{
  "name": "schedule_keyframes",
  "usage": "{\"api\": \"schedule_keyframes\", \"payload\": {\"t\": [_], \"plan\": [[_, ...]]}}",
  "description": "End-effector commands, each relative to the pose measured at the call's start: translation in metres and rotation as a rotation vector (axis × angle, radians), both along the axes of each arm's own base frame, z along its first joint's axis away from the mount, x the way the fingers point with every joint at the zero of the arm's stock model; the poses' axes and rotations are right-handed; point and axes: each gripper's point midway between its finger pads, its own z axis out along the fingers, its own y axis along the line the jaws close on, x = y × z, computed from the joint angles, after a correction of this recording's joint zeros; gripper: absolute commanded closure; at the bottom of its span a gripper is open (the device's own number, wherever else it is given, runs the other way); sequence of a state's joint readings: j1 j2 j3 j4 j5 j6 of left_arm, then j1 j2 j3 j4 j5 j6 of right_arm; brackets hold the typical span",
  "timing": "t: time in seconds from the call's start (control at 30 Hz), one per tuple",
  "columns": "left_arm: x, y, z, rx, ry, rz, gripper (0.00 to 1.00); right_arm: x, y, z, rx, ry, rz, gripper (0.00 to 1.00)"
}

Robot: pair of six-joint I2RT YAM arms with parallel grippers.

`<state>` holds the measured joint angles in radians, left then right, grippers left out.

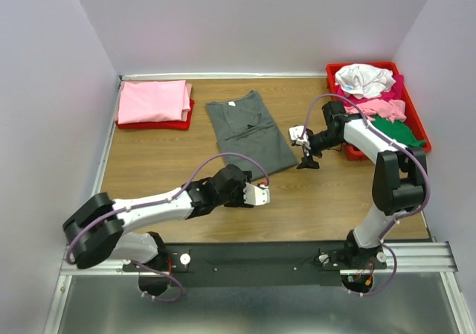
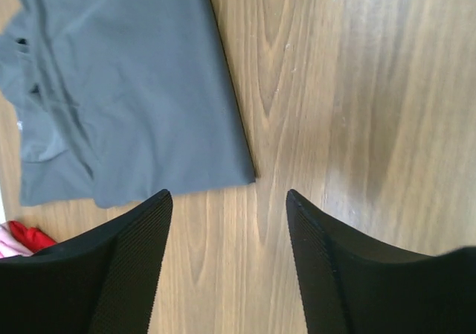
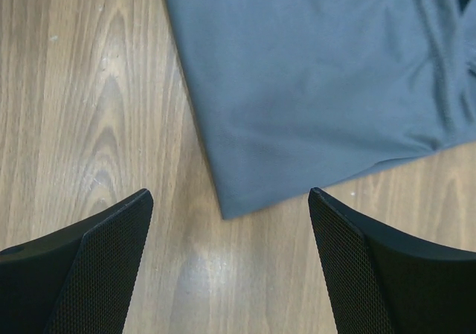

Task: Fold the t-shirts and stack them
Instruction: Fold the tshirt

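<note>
T-shirts lie in three places on the brown wooden surface (image 1: 149, 170). At ten o'clock in the overhead view, a folded pink cloth t-shirt (image 1: 152, 101) sits on what looks like a flat red plastic tray (image 1: 156, 124), of which only the near edge shows. Near the middle, toward twelve o'clock, a large dark grey cloth t-shirt (image 1: 249, 129) lies folded into a long slanted strip, with its small white neck label (image 1: 231, 104) at the far end.

The left tool (image 1: 262, 194) hovers at the strip's six o'clock, just off its near end. Its wrist view shows the black fingers (image 2: 134, 259) spread wide, bare wood between them and the grey hem just beyond. The right tool (image 1: 307, 163) hangs at the strip's three o'clock, beside the near right edge, its jaws likewise wide and empty. A grey corner lies ahead of its tips.

At two o'clock a walled red plastic tray (image 1: 364, 66) holds a loose heap: a crumpled white t-shirt (image 1: 364, 79) at the far end, a pale pink t-shirt (image 1: 383, 109) in the middle and a green t-shirt (image 1: 398, 132) at the near end.
</note>
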<state>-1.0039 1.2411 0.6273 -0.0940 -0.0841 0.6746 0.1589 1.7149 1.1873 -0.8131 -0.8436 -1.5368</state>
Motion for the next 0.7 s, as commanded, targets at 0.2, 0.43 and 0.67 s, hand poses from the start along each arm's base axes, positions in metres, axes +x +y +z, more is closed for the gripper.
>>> {"api": "schedule_keyframes", "payload": {"t": [0.2,0.43,0.67], "plan": [[0.035,-0.011,-0.048,0.071,-0.016,0.096,0.34,0.001,0.001,-0.016,-0.017,0.019,0.014,0.09],[0.044,0.008,-0.049,0.077,-0.037,0.168,0.35,0.001,0.001,-0.025,-0.029,-0.016,0.049,0.09],[0.044,0.012,-0.063,0.106,-0.007,0.160,0.46,0.006,0.011,-0.038,-0.056,-0.032,0.092,0.09]]}}
